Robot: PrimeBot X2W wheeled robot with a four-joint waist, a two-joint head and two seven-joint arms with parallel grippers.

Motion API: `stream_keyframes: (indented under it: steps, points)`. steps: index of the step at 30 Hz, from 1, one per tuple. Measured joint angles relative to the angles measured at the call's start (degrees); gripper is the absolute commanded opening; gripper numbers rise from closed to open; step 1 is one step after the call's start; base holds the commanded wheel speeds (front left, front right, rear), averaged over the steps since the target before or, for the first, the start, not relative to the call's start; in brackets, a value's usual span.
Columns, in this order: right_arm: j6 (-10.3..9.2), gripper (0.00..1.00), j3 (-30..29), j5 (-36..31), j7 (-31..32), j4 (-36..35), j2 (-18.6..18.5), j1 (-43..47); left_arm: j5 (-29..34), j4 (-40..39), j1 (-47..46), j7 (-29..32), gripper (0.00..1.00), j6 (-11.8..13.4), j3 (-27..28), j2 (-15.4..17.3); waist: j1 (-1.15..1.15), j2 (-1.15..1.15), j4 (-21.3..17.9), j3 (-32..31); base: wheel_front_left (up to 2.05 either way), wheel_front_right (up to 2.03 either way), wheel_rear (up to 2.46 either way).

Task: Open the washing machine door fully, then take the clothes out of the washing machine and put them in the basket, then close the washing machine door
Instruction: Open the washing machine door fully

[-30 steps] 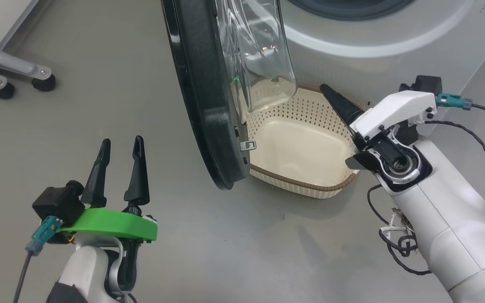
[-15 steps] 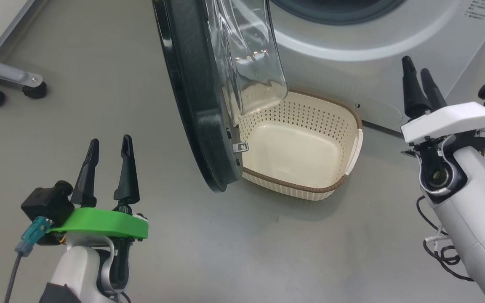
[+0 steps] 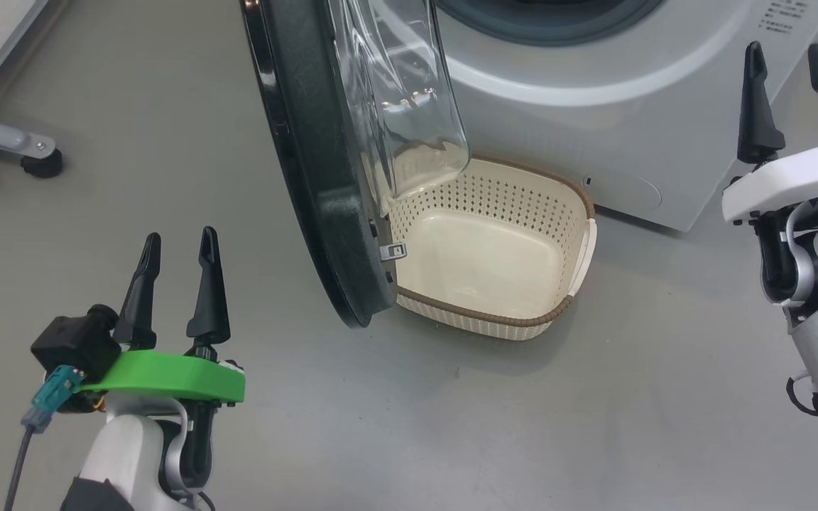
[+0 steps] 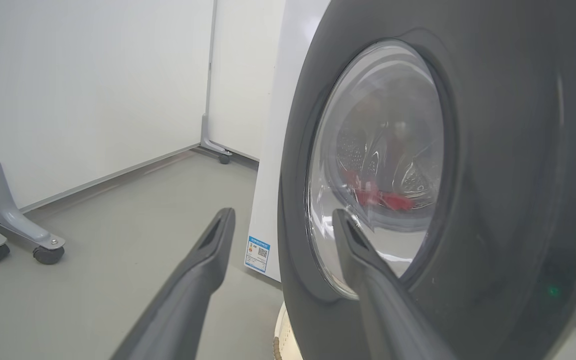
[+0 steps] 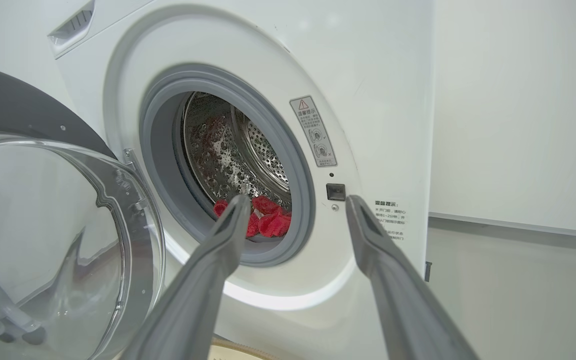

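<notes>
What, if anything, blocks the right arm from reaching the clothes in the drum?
Nothing visible, so probably reachable. The washing machine door stands swung aside. The right gripper is open, empty and aimed at the clothes, and nothing crosses the drum mouth.

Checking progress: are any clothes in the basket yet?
No, the basket lies bare inside; the red clothes sit in the drum.

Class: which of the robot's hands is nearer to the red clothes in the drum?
Right. The right hand faces the open drum, clothes straight ahead. The left hand is farther back, on the outer side of the open door, which stands between it and them.
</notes>
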Motion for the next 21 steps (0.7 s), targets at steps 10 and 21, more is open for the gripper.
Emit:
stream_keyframes:
  steps: [10, 21]
  points:
    - [-4.49, 1.00, 0.5, -13.0, 0.0, -7.7, 4.8, 11.2, 1.0, 0.4, 0.2, 0.0, 1.00, -0.1, 0.7, 0.0, 0.00, 0.00, -0.7, -1.3, 0.00, 0.00, 0.00]
    - [-5.50, 1.00, -2.8, -20.3, 0.0, -9.3, 6.8, 18.8, 1.9, 0.5, 0.2, 0.0, 1.00, -0.1, 0.9, 0.0, 0.00, 0.00, -1.4, -1.9, 0.00, 0.00, 0.00]
